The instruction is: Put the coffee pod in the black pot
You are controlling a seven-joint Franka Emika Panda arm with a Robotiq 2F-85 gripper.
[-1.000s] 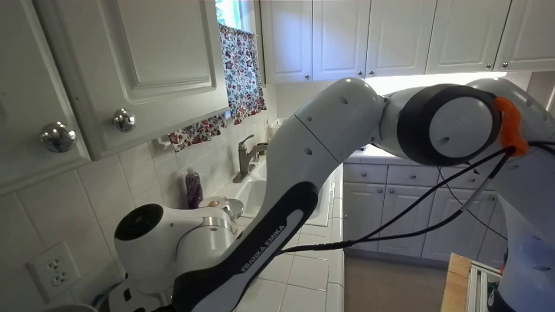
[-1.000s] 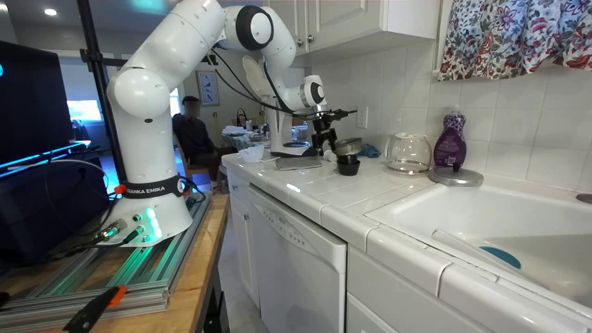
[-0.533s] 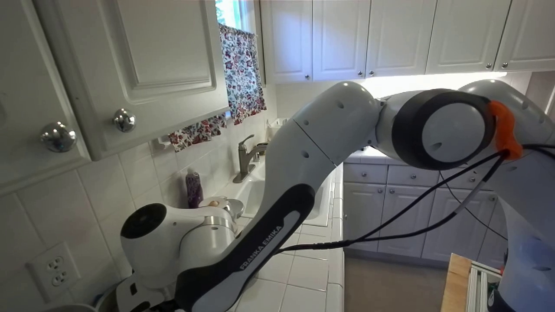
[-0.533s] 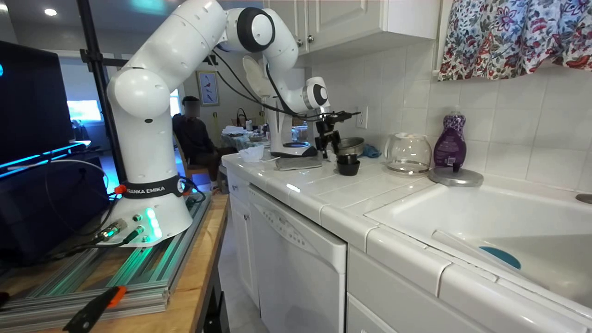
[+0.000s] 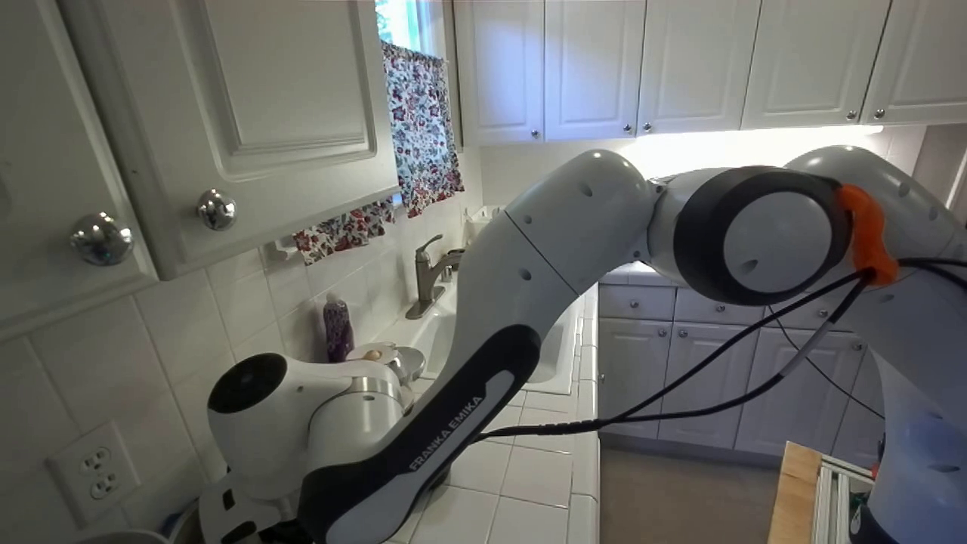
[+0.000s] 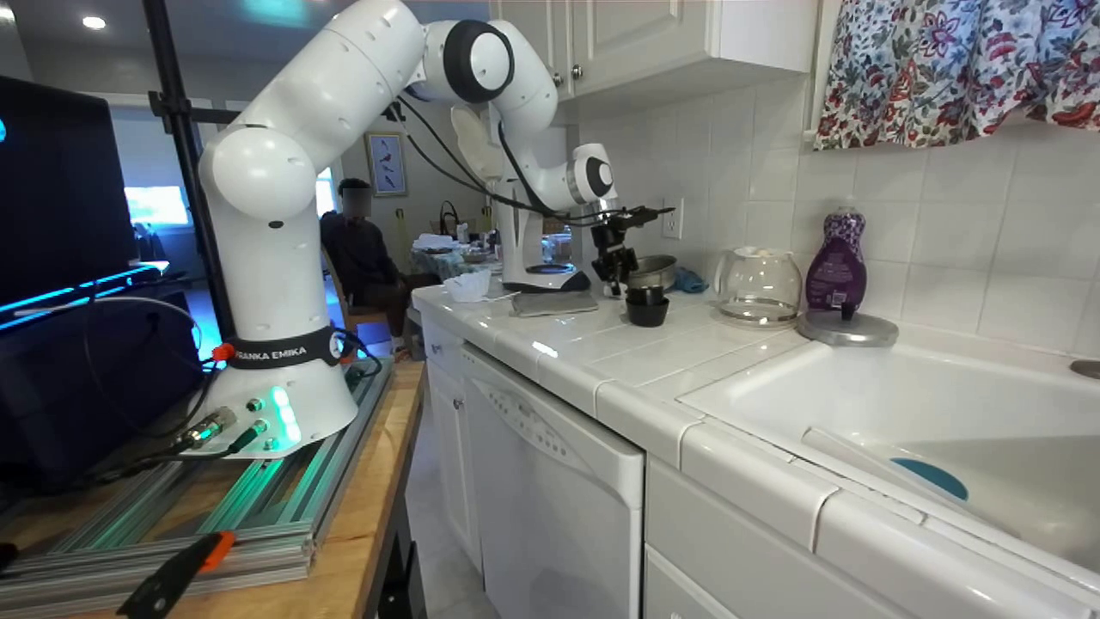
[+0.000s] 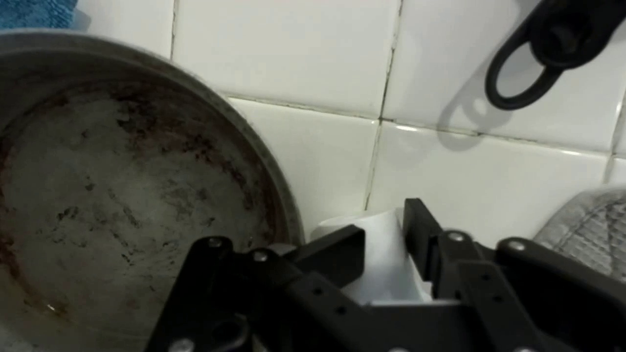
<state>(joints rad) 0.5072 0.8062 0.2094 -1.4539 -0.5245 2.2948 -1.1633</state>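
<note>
Wrist view: tool [image 7: 385,215] at bottom of frame, over white tile of table [image 7: 293,58]. Finger pads [image 7: 337,254] close together, narrow gap, white coffee pod [image 7: 384,259] filling it and showing past the pad at frame left. Pinched or just straddled: cannot tell. Pod just beside wide grey-rimmed pan [image 7: 142,205]; touching or apart, cannot tell. Pan rim right behind that finger, tight room on that side. Opposite side: strip of tile, then grey quilted mat [image 7: 594,234], cut by frame edge. Ahead of fingertips: broad stretch of tile, more room, bounded by pan rim at left and black looped handle [image 7: 594,29] at upper right, partly out of frame, parent item unclear. Blue cloth [image 7: 36,13] in top left corner, just past rim.

In an exterior view: black pot [image 6: 648,313] on table, near tool and pan, set back from rounded front edge. Fingers low by tile, contact too small to tell. Past pot: tile run to glass carafe [image 6: 756,292], then purple bottle [image 6: 838,262], metal lid [image 6: 846,327] at corner of sink [image 6: 902,387].

In an exterior view: arm [image 5: 574,204] bent over table, wrist end lower than upper cabinet [image 5: 295,98], tool mostly cut off at bottom edge.
</note>
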